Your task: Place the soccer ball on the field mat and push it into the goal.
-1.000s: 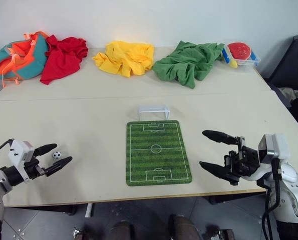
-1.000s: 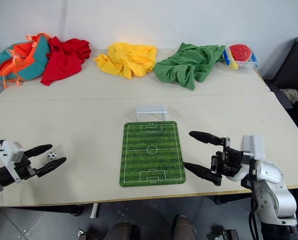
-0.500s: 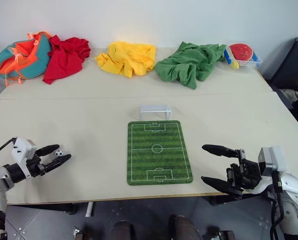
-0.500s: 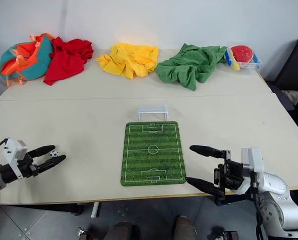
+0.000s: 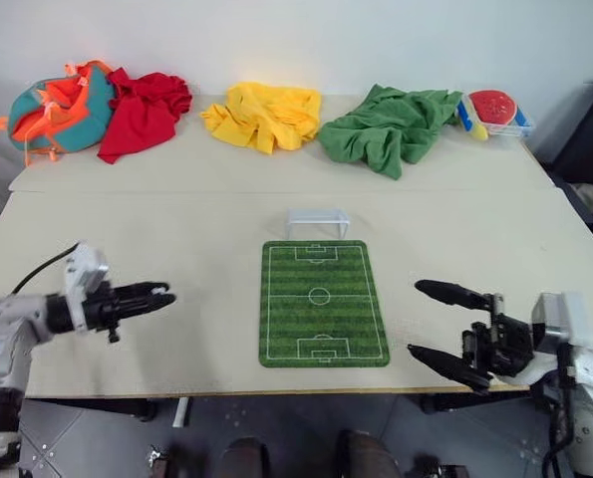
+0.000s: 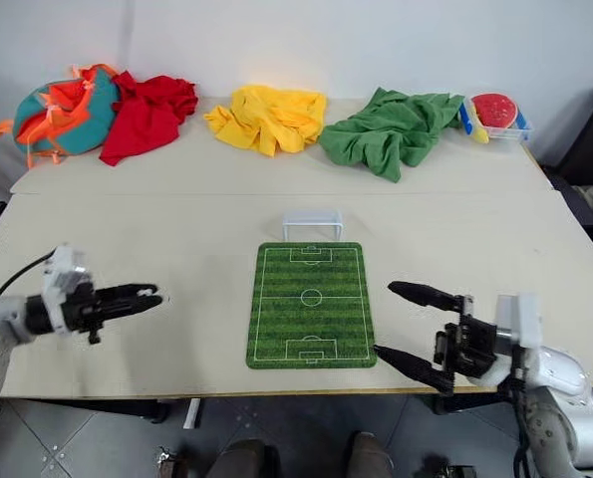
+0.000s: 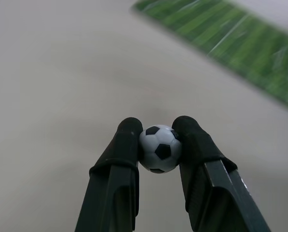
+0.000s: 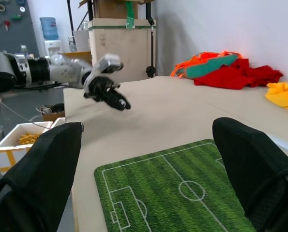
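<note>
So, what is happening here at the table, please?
The robot's left pincer is shut on the tiny soccer ball, pinching it between its two black fingers above the bare table, to the left of the field mat. The white goal stands at the mat's far end. The right pincer is open and holds nothing, beside the mat's right edge. The ball is not yet on the mat.

I'm looking into a lab or workshop: stacked cardboard boxes (image 8: 119,41), a water jug (image 8: 49,29), and tools (image 8: 3,12) hung on the wall.
</note>
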{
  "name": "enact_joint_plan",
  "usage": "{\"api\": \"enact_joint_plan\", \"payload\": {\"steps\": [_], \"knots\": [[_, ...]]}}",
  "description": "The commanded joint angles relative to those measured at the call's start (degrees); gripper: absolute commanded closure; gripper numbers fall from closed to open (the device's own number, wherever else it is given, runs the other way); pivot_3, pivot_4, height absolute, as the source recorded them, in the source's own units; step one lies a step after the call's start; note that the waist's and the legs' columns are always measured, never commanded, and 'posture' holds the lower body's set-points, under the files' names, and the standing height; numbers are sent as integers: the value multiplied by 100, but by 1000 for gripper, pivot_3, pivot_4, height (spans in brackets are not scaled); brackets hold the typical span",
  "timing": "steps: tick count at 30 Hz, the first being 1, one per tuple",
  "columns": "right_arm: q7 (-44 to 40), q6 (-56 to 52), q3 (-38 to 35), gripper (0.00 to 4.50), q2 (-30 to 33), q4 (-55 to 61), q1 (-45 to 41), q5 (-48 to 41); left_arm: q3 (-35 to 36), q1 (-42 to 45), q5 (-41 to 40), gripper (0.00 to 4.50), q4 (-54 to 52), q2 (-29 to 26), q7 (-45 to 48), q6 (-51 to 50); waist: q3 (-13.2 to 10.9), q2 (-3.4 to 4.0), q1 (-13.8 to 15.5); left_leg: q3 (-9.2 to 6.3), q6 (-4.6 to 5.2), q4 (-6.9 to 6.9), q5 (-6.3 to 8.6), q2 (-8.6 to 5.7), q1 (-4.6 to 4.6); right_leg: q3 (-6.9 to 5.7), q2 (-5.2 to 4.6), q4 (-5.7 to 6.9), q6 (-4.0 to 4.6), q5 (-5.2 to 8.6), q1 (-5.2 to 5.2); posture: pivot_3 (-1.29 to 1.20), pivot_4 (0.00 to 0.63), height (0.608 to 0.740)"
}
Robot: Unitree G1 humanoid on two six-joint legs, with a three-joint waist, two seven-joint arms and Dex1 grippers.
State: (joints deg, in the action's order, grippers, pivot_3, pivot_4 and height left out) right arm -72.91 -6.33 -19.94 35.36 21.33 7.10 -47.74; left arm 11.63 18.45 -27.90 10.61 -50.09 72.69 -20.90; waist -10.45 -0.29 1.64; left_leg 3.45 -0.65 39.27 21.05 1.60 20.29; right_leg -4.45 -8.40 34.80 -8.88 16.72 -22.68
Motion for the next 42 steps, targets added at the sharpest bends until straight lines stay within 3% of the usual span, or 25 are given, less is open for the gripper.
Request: {"api": "enact_joint_plan", "payload": {"steps": [1, 4, 7, 15, 22, 26, 40, 42], "knots": [[-202, 53, -498, 0, 204, 488, 245, -383, -633, 558, -219, 3632, -984, 134, 187, -520, 1, -1, -13, 0, 0, 0, 0, 0, -1, 1, 1, -3, -1, -1, 1, 0, 150, 740], [-319, -65, -772, 0, 356, 580, 515, -558, -1559, 1221, -97, 3632, -1454, 593, 262, -939, 1, -1, -16, 2, 0, 1, -1, 1, -4, 1, 3, -1, -1, -1, 4, 0, 150, 740], [-814, 56, -1090, 0, 538, 49, 755, -449, -2538, 1729, 548, 3632, -1283, 1162, 135, -862, 2, -2, -23, 4, 0, 4, -1, 2, -7, 5, 6, -1, -2, -1, 7, 0, 150, 740], [-1959, 1151, -1622, 0, 999, -1638, 1441, -206, -3806, 1787, 1587, 3632, -1275, 2057, -510, -742, 1, -2, 12, 6, 7, 6, -2, 0, -6, 10, 12, -29, -14, -7, 20, 0, 150, 740], [-1959, 1702, -1532, 0, 1330, -1942, 2131, -448, -3982, 1389, 1843, 3632, -1782, 2507, -1214, -1062, 2, -1, -8, 5, 9, 19, -2, 2, -7, 15, 11, -35, -17, -14, 26, 0, 150, 740], [-1938, 1524, -1517, 0, 1176, -1596, 2218, -446, -4073, 1374, 2199, 3632, -1551, 2770, -1611, -676, 2, -1, -10, 2, 10, 42, -1, 4, -6, 19, 10, -40, -15, -15, 27, 0, 150, 740], [-1556, 1069, -1468, 0, 703, -901, 2031, -289, -4154, 1011, 2250, 3632, -1815, 2783, -1654, -667, 7, 7, -1, -6, 10, 65, 0, 5, -3, 20, 8, -29, -8, -21, 29, 0, 150, 740], [-1500, 996, -1466, 0, 669, -824, 2009, -277, -4095, 956, 2245, 2897, -1851, 2848, -1757, -689, 8, 9, 4, -7, 11, 66, 0, 5, -3, 20, 8, -29, -8, -21, 30, 0, 150, 740]]}}
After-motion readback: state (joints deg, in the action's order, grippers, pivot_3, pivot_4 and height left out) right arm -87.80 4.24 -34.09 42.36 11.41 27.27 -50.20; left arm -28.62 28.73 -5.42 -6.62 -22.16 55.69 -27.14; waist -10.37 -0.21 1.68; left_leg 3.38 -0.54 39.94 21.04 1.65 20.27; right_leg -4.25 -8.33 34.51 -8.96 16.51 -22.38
